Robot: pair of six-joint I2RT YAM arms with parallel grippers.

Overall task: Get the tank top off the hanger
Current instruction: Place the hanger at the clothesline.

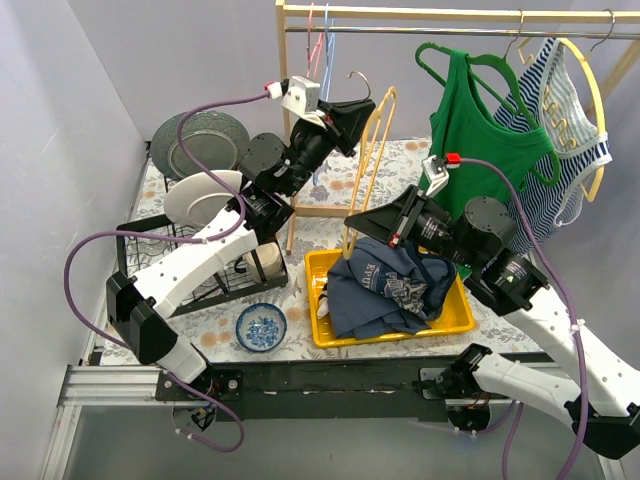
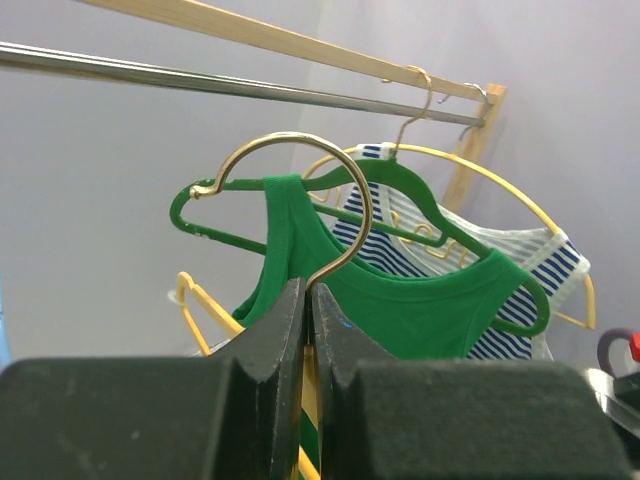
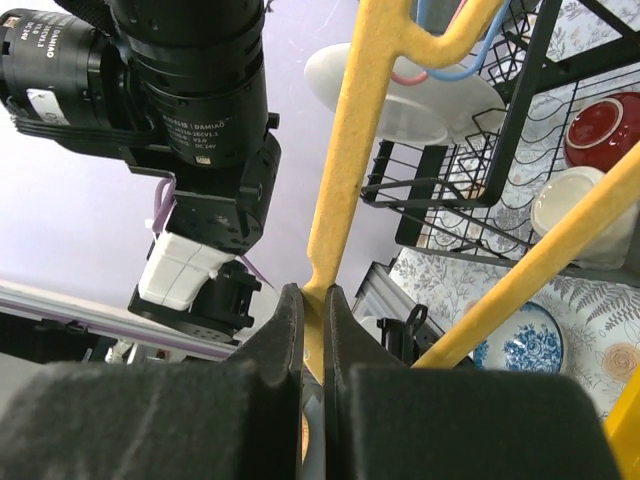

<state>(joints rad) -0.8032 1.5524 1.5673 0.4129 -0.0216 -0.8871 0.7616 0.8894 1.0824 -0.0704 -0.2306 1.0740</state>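
Observation:
A bare yellow hanger [image 1: 368,160] with a gold hook [image 1: 357,77] is held upright between both grippers. My left gripper [image 1: 362,112] is shut on the hook's stem; in the left wrist view the hook [image 2: 300,195] curves up from the shut gripper [image 2: 308,295]. My right gripper [image 1: 350,220] is shut on the hanger's lower end, and it is seen the same way in the right wrist view [image 3: 312,295], clamped on the yellow bar [image 3: 345,150]. A dark blue tank top [image 1: 390,285] lies crumpled in the yellow tray [image 1: 325,335], off the hanger.
A green tank top [image 1: 480,130] and a striped one [image 1: 560,110] hang on the wooden rack [image 1: 400,13] at the back right. Pink and blue hangers [image 1: 318,45] hang further left. A black dish rack [image 1: 150,235] with plates stands at left, with a blue bowl [image 1: 261,327] in front.

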